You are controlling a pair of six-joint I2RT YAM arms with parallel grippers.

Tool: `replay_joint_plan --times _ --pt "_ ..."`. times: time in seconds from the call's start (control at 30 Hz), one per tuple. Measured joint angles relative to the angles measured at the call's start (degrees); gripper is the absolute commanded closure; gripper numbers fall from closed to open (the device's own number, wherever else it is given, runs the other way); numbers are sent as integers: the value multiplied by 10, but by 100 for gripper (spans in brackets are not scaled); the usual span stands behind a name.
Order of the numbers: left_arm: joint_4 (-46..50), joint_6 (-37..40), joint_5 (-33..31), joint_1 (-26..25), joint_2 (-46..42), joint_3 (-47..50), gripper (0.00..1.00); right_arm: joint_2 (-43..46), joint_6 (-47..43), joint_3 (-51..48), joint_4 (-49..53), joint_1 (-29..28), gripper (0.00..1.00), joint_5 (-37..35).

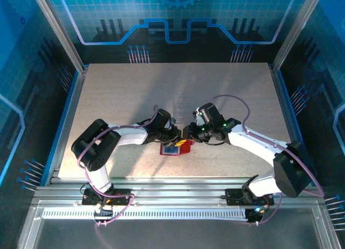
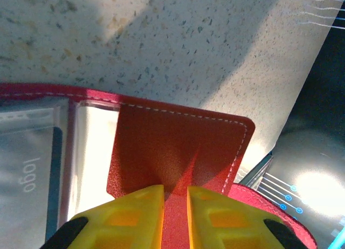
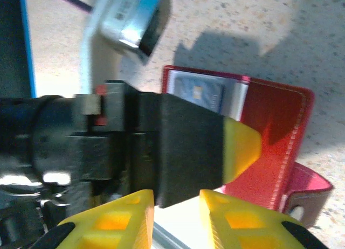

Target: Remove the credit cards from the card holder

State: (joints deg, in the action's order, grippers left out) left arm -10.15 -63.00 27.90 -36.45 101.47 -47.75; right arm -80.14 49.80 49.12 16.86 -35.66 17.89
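My left pincer is part open over the card holder flap, a blue credit card sits pocketed, so little looks done; I cannot tell whether the right pincer grips anything.

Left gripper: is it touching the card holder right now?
Not touching. In the left wrist view the left gripper hovers part open over the red flap of the card holder. The red leather shows through the empty slot between its yellow fingers.
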Motion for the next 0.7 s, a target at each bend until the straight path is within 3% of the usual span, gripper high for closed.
replay_joint_plan --times 0.3,0.7 --pt "-2 -1 -3 10 -23 28 81 -28 -23 -1 32 0 78 -39" --pt "88 51 -38 69 -115 45 80 -73 -30 -6 13 0 84 -31"
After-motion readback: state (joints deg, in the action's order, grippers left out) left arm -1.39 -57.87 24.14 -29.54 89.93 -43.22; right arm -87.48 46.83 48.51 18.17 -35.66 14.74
